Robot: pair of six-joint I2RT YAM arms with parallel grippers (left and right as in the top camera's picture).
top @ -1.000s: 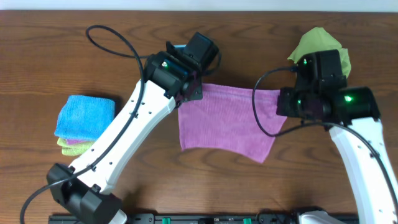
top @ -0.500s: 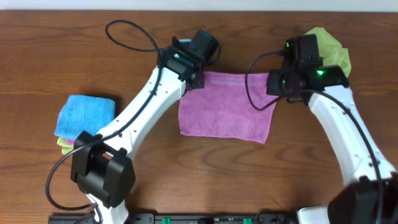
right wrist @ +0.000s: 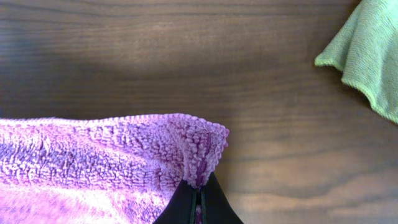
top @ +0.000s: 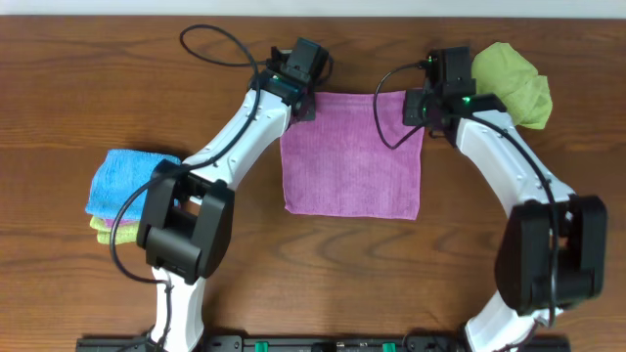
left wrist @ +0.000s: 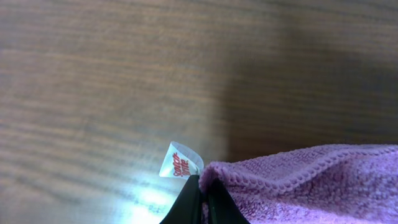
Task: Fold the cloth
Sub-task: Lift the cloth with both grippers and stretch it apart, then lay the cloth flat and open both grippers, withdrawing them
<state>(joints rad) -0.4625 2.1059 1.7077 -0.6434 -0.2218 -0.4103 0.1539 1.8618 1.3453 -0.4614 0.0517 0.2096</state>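
**Purple cloth (top: 352,152) being laid flat, no fold yet**

It was being lowered onto the counter (top: 98,88) just beside the green cloth (top: 514,78). Right jaws were clamped on the corner nearest the green cloth, left jaws on that edge's other corner. Folding was all still to do.

Markings check: one printed tag, wording not resolving.
A small white tag (left wrist: 179,163) is sticking out at the corner hem of the purple cloth (left wrist: 311,180) in the left wrist view. It is carrying two short lines of red print, and the letters are showing too small and blurred to read.
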